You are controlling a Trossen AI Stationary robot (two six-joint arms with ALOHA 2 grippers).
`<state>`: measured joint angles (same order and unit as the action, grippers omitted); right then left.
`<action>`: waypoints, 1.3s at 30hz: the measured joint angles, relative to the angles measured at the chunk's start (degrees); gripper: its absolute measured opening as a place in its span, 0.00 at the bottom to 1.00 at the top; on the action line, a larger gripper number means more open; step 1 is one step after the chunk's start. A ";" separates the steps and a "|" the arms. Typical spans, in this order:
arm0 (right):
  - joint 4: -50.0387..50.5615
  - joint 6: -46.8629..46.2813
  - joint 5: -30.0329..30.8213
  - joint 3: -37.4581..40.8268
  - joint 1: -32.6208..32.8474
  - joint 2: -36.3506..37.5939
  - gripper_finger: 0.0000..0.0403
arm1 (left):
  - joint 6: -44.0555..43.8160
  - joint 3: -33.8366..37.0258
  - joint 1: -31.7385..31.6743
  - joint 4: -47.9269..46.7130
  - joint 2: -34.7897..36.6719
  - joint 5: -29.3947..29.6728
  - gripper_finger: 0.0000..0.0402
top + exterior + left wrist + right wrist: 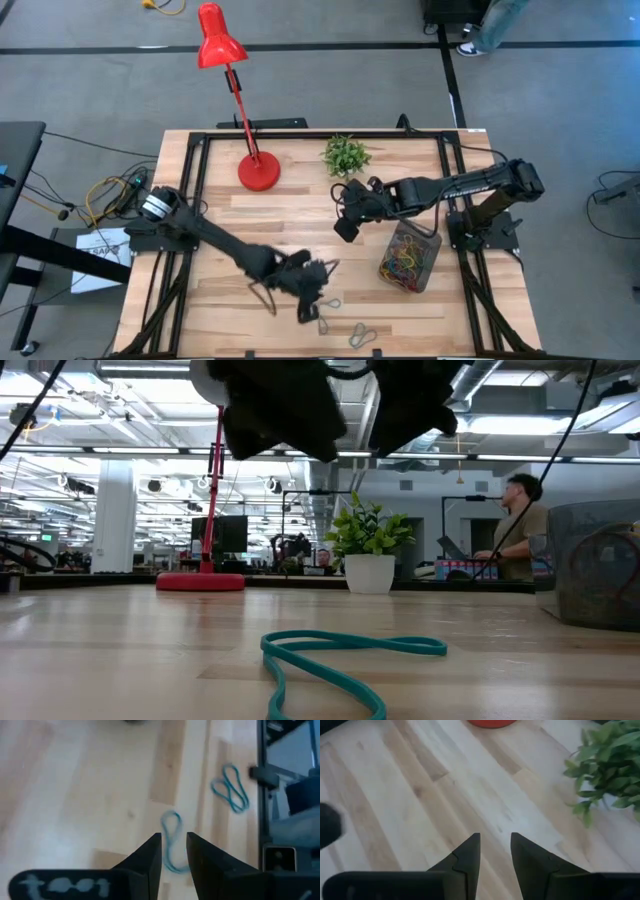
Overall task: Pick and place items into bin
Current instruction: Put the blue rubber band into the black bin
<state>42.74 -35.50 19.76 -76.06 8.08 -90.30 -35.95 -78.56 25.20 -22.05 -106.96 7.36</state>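
Nearest the front edge of the pale wooden bench (300, 215), two thin twisted teal rubber-band loops lie flat: one (171, 840) directly beyond the left end effector's (173, 851) narrowly parted, empty fingers, the other (230, 787) a little apart. The low view shows one loop (340, 657) from the side, under that end effector. The high and low views show the dark grey see-through bin (410, 257), full of coloured loops, on the bench's right. The right end effector (495, 851), narrowly parted and empty, hovers beside the bin, near the small green potted plant (345, 155) and the red desk lamp (235, 90).
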 joint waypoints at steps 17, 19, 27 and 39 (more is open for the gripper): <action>-1.28 5.58 -0.34 0.05 0.92 -0.01 0.26 | -14.02 0.02 7.84 6.94 -10.53 10.94 0.20; -1.22 5.60 -0.32 0.05 0.91 0.00 0.26 | -14.22 0.09 7.82 6.85 -11.24 11.12 0.20; -1.36 5.58 -0.34 0.05 0.90 0.00 0.26 | -12.72 0.00 7.69 3.73 -11.40 15.39 0.20; -1.53 5.58 -0.34 0.05 0.79 0.00 0.26 | -5.97 0.05 7.77 1.24 -12.32 12.90 0.20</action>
<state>41.21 -29.91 19.42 -76.01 8.86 -90.30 -41.92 -78.51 32.97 -20.81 -119.28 20.26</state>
